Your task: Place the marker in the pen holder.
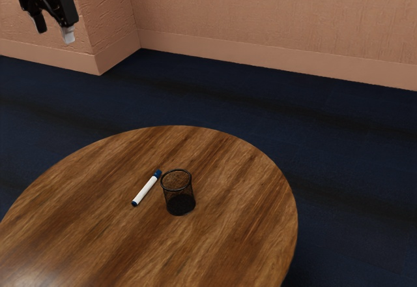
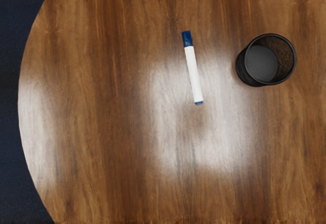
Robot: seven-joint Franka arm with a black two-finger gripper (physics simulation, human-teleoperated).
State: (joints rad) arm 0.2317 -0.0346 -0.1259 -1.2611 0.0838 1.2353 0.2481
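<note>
Status: pick not started, place not started. The white marker with blue cap and blue tail end point(image 1: 146, 188) is lying flat on the round brown wooden table point(image 1: 247, 235). The black mesh cylindrical pen holder point(image 1: 180, 201) is standing upright just beside it, on the same tabletop. Nothing of the task can be marked done.

Gripper: the black two-finger gripper point(image 1: 55, 34) is seen high at the exterior view's upper left, well apart from both items. Its fingers are spread, with a wide gap between them and nothing held.

Left to do: hand to be brought down over the marker, fingers to be lined up across the white barrel, grip to be closed, marker to be lifted, tipped towards upright, carried over the holder's mouth and released inside. The full sequence is judged to be outstanding.

View differences: from the exterior view, finger spacing and height over the table can be read, plus the holder's upright stance from the side. There, the blue cap is seen close to the holder's rim, so clearance looks tight. From the wrist view, the pair is seen from above: a strip of bare wood can be made out between marker and holder, so no contact. The holder's dark round bottom point(image 2: 261, 63) can also be seen through its open mouth, and the marker is confirmed outside.
</note>
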